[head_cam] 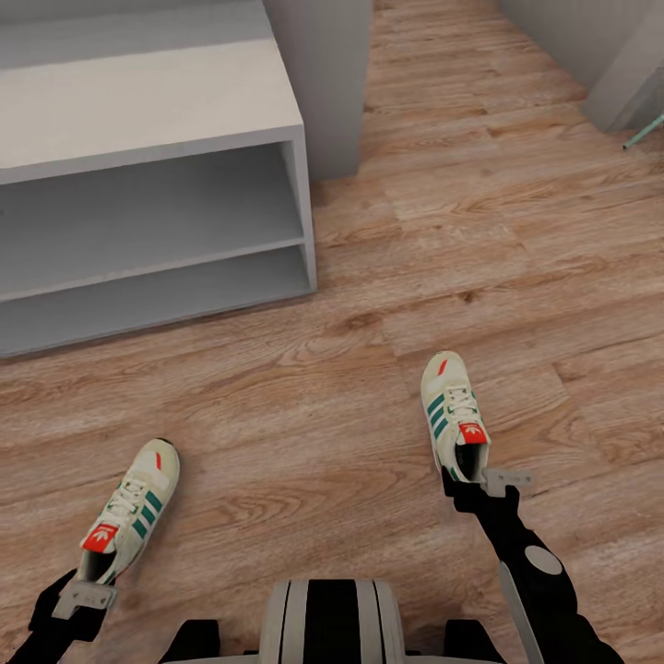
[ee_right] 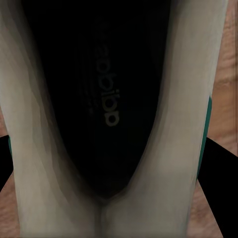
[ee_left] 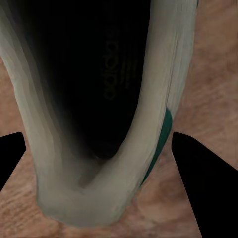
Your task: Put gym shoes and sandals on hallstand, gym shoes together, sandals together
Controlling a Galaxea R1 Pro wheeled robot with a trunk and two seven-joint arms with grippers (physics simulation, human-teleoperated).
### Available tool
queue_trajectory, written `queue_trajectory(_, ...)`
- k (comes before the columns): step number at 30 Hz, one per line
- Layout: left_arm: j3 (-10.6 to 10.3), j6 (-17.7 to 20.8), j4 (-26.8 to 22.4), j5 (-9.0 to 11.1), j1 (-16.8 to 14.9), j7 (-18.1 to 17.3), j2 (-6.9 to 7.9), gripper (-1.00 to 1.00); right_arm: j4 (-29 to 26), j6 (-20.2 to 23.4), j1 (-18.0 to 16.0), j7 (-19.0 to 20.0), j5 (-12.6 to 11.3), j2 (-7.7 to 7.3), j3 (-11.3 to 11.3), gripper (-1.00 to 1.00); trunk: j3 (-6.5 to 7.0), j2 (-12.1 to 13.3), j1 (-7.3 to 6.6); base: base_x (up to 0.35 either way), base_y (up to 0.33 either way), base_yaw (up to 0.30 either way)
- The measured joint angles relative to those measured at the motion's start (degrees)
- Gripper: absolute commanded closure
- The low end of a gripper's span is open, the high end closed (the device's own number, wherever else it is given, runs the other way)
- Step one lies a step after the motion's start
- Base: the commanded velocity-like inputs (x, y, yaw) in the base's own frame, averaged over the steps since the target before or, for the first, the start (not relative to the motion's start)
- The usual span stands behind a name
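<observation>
**Both grippers at the shoe heels**

The left gripper is straddling the heel of the left shoe at lower left, fingers wide either side; the right gripper is doing likewise on the right shoe, though contact is unclear. These look light, with soft collars; the firmer heel cup seems the best hold. The rack is waiting upper left.

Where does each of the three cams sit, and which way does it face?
Head view: on the robot's head, looking forward and down at the floor, the grey shoe rack, both sneakers, both arms and the robot's own trunk.
Left wrist view: near the left gripper, looking down into the left sneaker; dark fingers either side of its heel.
Right wrist view: near the right gripper, looking into the right sneaker.
Shared: each wrist view's sneaker shows in the head view.
</observation>
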Motion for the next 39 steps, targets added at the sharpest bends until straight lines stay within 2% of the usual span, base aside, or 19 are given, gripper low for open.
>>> queue_trajectory(5, 1.1, 4.3, -4.8, 0.1, 0.0, -2.9, -0.18, 1.00, 0.0, 0.2, 0.2, 0.0, -0.1, 0.00, 0.0, 1.00, 1.11, 0.1, -0.13, 0.000, 0.000, 0.000)
queue_trajectory(6, 1.3, 8.0, -7.8, 0.8, 0.0, -4.7, -0.26, 1.00, 0.0, 0.3, 0.2, 0.1, -0.2, 0.00, -0.1, 1.00, 1.33, 0.1, -0.16, 0.000, 0.000, 0.000)
queue_trajectory(8, 1.4, 9.7, -10.2, 3.1, 0.0, -5.6, -0.28, 1.00, 0.0, 0.3, 0.2, 0.1, -0.3, 0.00, -0.1, 1.00, 1.78, 0.1, -0.21, 0.000, 0.000, 0.000)
queue_trajectory(9, 1.4, 10.6, -11.5, 6.1, 0.0, -6.7, -0.29, 1.00, 0.0, 0.3, 0.2, 0.1, -0.4, 0.00, -0.1, 1.00, 2.00, 0.1, -0.23, 0.000, 0.000, 0.000)
queue_trajectory(12, 1.4, 10.8, -11.8, 7.2, 0.0, -8.5, -0.32, 1.00, 0.1, 0.2, 0.4, 0.1, -0.5, 0.00, -0.1, 1.00, 2.66, 0.2, -0.31, 0.000, 0.000, 0.000)
queue_trajectory(39, 1.2, 10.8, -11.9, 7.4, 0.0, -9.3, -0.65, 1.00, 0.2, 0.2, 0.4, 0.1, -0.6, -0.01, -0.2, 1.00, 8.90, 0.5, -1.00, 0.000, 0.000, 0.000)
